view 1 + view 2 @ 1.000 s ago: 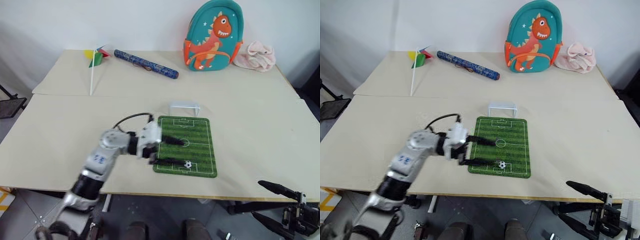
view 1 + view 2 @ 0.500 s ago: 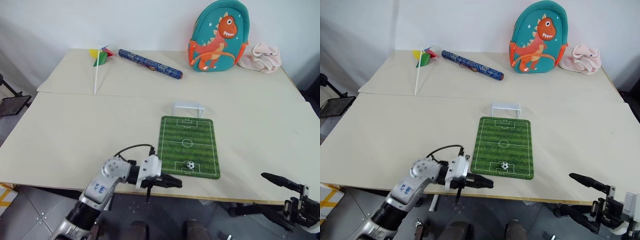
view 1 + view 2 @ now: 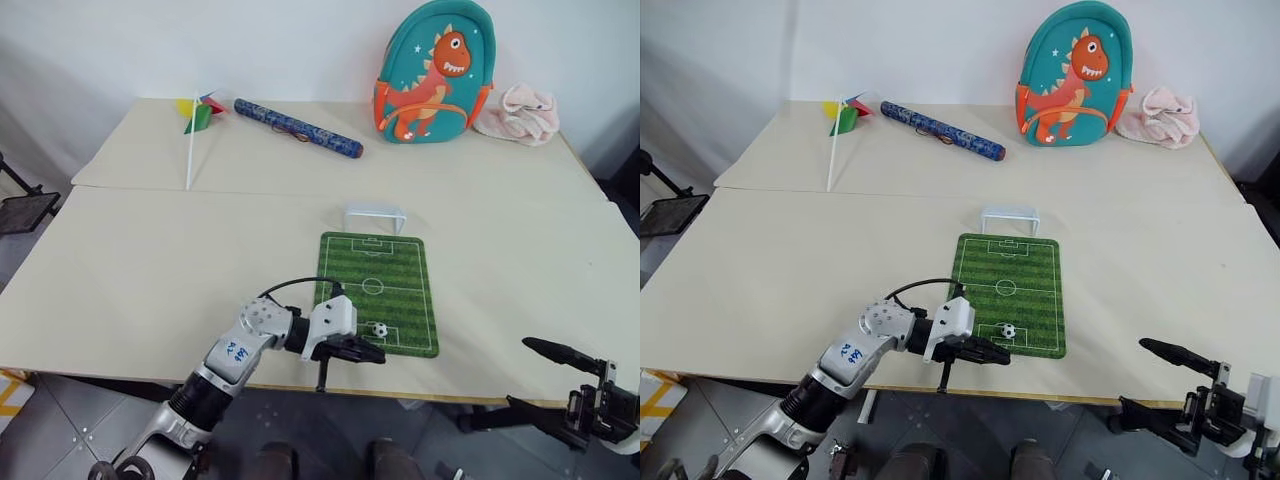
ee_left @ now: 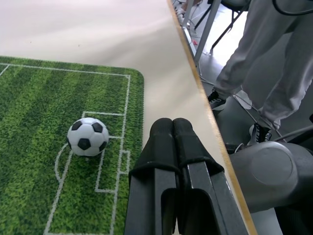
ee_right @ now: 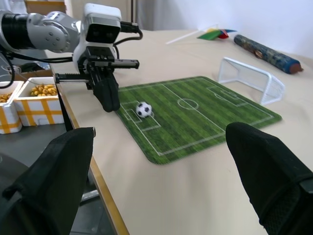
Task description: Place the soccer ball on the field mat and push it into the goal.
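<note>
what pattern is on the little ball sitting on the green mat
White with black patches, like a classic soccer ball; clearest in the left wrist view.

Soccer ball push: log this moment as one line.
soccer ball: on field mat, near end | left gripper: shut, beside ball, apart | right gripper: open, off the mat | goal: far end
</note>
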You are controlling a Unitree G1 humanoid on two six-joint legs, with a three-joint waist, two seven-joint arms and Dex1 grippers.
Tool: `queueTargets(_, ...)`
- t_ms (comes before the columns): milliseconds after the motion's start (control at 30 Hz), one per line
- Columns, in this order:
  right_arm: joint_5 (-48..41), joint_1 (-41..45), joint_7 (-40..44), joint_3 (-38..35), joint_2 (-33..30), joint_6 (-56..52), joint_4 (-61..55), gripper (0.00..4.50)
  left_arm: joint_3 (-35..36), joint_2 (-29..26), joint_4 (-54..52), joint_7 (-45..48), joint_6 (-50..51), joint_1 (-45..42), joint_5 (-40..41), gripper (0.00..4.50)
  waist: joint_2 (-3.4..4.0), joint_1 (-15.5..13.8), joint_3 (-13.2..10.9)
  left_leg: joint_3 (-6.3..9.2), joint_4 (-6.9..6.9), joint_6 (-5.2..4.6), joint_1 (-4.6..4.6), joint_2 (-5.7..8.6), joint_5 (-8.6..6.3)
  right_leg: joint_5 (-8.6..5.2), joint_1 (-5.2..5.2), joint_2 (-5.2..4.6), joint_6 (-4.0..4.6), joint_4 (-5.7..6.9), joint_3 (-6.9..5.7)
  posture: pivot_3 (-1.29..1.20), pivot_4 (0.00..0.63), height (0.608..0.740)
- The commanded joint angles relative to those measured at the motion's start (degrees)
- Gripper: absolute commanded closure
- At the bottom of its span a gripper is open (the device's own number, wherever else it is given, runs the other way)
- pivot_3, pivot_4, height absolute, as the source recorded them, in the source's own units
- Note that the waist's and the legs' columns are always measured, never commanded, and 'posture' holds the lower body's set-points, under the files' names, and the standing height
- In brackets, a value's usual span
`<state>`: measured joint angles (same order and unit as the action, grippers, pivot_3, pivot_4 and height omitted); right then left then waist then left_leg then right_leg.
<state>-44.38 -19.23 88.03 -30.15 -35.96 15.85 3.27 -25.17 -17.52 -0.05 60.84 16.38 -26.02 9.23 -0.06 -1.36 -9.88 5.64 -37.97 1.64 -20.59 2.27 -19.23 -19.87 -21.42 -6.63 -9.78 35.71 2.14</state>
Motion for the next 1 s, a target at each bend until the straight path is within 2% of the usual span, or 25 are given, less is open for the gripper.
queueTargets(33,-0.4,-1.0,2.3,-1.9,-0.9,0.5,-0.1,0.00,-0.6,1.3,0.1,-2.1,-0.1,-0.7,-1.3,4.48,0.00,0.0,0.0,0.00,0.00,0.00,0.00,-0.01,0.00,0.00,0.00,0.01,0.00,0.00,-0.01,0.00,0.150,0.740)
queueTargets(167,-0.5,-1.1,1.2,-1.4,-0.6,0.1,-1.5,0.00,-0.9,2.8,2.6,-5.3,-1.1,-1.7,-3.9,4.48,-0.01,0.0,0.0,-0.01,0.00,0.00,0.00,0.01,0.00,0.00,0.00,0.00,-0.01,-0.02,0.00,0.00,0.150,0.740)
queueTargets(367,-0.5,-0.5,-1.3,-1.3,0.4,-0.3,-2.7,0.00,5.2,8.0,8.2,-19.4,-1.6,-3.6,-6.8,4.48,-0.07,-0.1,0.0,0.00,-0.04,0.00,-0.02,0.01,0.00,0.01,0.00,-0.01,-0.03,-0.02,0.00,0.00,0.150,0.740)
queueTargets(500,0.4,2.4,-9.8,-2.9,4.3,1.5,-2.6,0.00,13.0,13.2,11.7,-28.9,-3.2,-5.9,-4.2,4.48,-0.12,-0.1,-0.1,0.01,-0.01,0.02,-0.02,0.00,0.01,0.01,-0.06,0.01,-0.03,0.01,0.00,0.00,0.150,0.740)
queueTargets(567,1.2,3.6,-13.9,-3.7,6.1,2.2,-2.6,0.00,16.1,14.4,12.5,-34.3,-7.4,-7.1,-5.5,4.48,-0.12,-0.1,-0.1,0.00,-0.03,0.03,-0.06,0.01,0.02,0.02,-0.09,-0.01,-0.04,0.01,0.00,0.00,0.150,0.740)
queueTargets(633,2.7,5.3,-19.1,-4.6,7.7,3.0,-2.3,0.00,17.6,14.1,10.3,-31.7,-6.9,-6.9,-2.7,4.48,-0.12,-0.1,-0.1,0.00,-0.04,0.04,-0.06,0.02,0.02,0.02,-0.09,-0.02,-0.04,0.02,0.00,0.00,0.150,0.740)
queueTargets(767,3.8,7.1,-25.5,-4.9,8.9,3.1,-3.2,0.00,17.6,9.4,3.6,-19.6,-6.2,-4.1,4.3,4.48,-0.08,0.0,0.0,-0.01,0.04,0.09,-0.07,0.01,0.03,0.01,-0.17,0.00,-0.03,0.06,-0.01,0.00,0.150,0.740)
queueTargets(800,4.0,7.5,-26.9,-4.9,9.1,3.1,-3.4,0.00,18.5,6.3,0.5,-15.0,-4.3,-2.4,7.5,4.48,-0.08,0.2,0.0,0.00,0.07,0.09,-0.07,0.00,0.03,0.01,-0.18,0.00,-0.02,0.05,-0.01,0.00,0.150,0.740)
queueTargets(900,5.4,8.2,-28.5,-4.3,8.9,4.2,-3.4,0.00,22.7,-4.4,-3.8,-4.9,-6.8,2.5,11.7,4.48,-0.03,1.1,0.0,-0.01,0.12,0.15,-0.04,-0.09,0.02,-0.03,-0.21,0.05,0.05,0.07,-0.01,0.00,0.150,0.740)
queueTargets(1000,5.3,7.7,-26.5,-2.6,8.4,3.7,-3.8,0.00,28.4,-13.0,-1.4,1.1,-13.2,6.5,13.0,4.48,0.02,1.4,0.0,0.03,0.16,0.21,0.01,-0.11,0.05,-0.07,-0.18,0.05,0.14,0.13,-0.04,0.00,0.150,0.740)
